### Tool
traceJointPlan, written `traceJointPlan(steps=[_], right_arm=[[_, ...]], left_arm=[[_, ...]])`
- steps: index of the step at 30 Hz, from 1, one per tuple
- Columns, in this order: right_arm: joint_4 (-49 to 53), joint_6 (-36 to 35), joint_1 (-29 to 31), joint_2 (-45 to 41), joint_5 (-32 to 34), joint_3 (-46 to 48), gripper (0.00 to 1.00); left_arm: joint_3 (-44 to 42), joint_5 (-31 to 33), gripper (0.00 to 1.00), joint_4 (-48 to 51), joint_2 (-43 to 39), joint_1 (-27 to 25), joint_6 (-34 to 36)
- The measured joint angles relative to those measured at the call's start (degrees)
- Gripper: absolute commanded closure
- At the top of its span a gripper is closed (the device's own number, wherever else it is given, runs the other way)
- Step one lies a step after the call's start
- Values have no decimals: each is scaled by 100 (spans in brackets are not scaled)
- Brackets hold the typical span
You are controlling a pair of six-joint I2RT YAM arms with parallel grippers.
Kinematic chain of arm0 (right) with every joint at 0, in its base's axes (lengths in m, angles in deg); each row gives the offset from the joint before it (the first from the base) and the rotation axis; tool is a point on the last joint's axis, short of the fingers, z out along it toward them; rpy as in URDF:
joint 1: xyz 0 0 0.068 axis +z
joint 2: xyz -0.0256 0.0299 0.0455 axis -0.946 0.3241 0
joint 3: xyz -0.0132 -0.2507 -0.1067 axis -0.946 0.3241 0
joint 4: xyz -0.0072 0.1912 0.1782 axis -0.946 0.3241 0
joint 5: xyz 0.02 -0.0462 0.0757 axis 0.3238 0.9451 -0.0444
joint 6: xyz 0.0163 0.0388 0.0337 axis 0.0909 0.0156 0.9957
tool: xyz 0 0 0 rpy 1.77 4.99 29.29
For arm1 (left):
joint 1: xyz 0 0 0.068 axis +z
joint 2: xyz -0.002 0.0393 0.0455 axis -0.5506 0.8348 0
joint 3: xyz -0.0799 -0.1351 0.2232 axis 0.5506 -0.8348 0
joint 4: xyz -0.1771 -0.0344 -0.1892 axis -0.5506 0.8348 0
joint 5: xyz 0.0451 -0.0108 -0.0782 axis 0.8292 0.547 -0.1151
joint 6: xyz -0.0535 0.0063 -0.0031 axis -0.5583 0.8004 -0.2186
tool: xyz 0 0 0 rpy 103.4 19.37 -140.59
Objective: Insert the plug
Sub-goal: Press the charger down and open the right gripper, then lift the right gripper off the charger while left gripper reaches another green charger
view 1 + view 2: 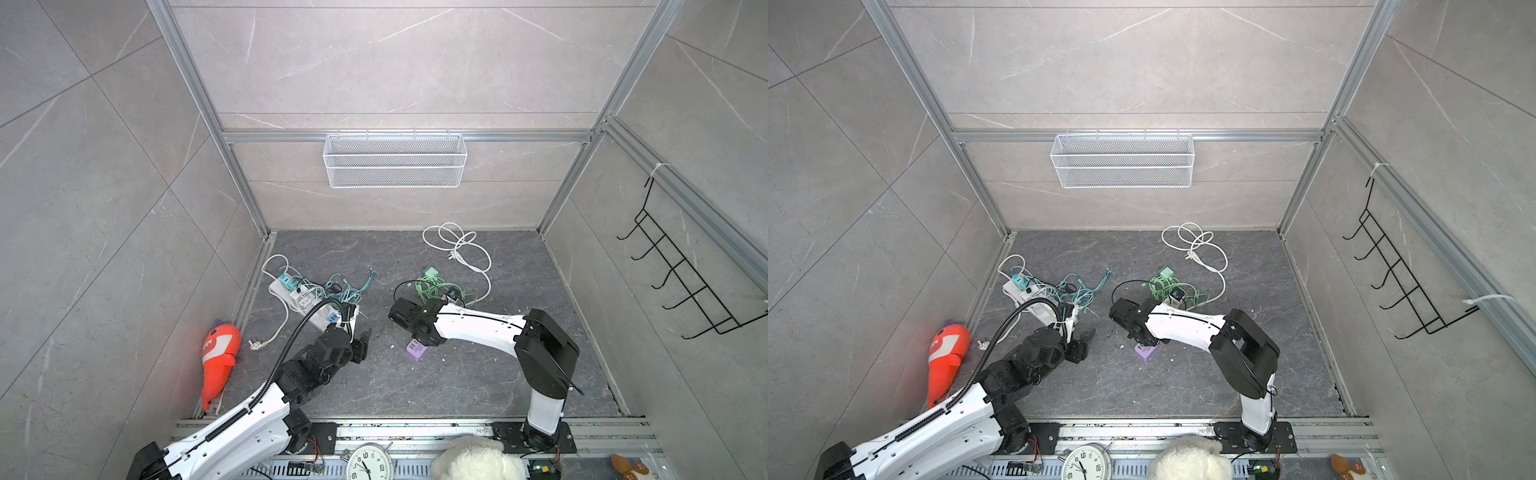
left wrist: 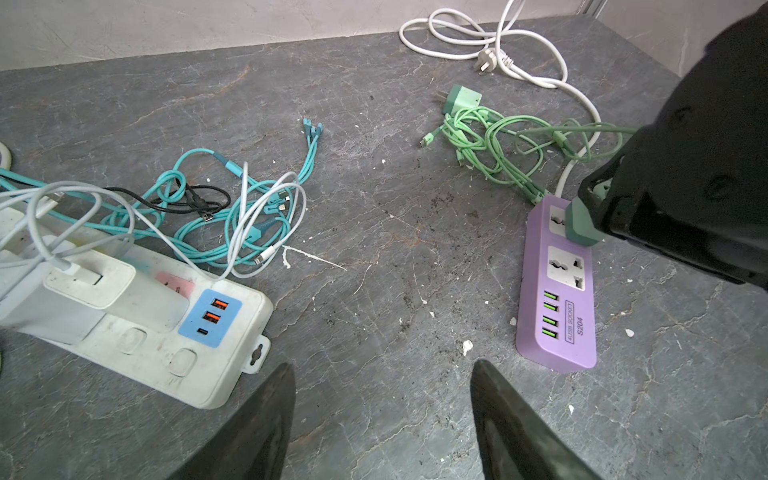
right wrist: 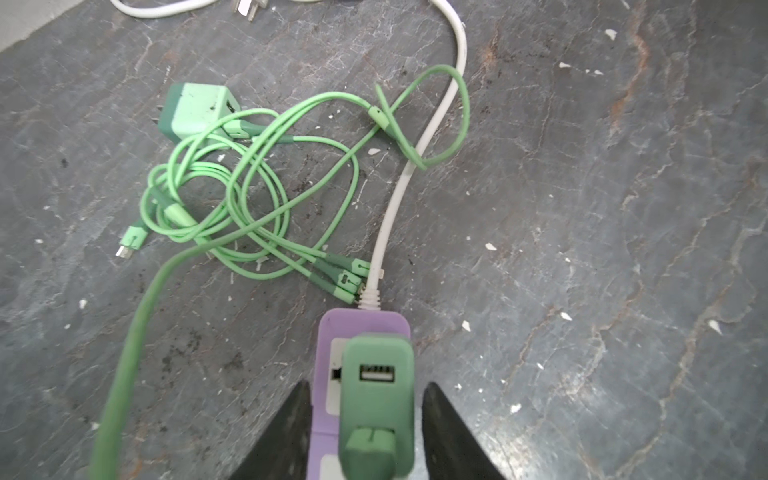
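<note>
A green plug stands in the end socket of the purple power strip, with a green cable leading off it. My right gripper straddles the plug, open, with a gap showing on each side between fingers and plug. From the left wrist view the plug sits upright on the strip beneath the black right gripper. In both top views the strip lies partly under the right wrist. My left gripper hovers open over bare floor between the two strips, holding nothing.
A white power strip with tangled teal, white and black cables lies on the left. A second green charger and coiled green cables lie beyond the purple strip. A white cord loops at the back. An orange plush toy lies by the left wall.
</note>
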Motion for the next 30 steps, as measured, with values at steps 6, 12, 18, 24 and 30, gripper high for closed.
traceJointPlan(steps=[6,12,18,24,30], right_arm=[[-76,-190,2,-219,-66,223,45],[-164,-590,2,-1161,-260,758,36],[-205,-1226,2,-2065,-535,1086,35],[44,-1882,-149,-2938,-472,1346,34],[-31,-2916,-890,-3845,-520,1768,33]], left_arm=[[282,127,20,-101,428,0,146],[1008,262,19,-317,1526,2,431],[2090,286,18,-658,3110,74,807],[3740,7,18,-723,5021,313,1117],[5440,-415,18,-616,6623,411,1235]])
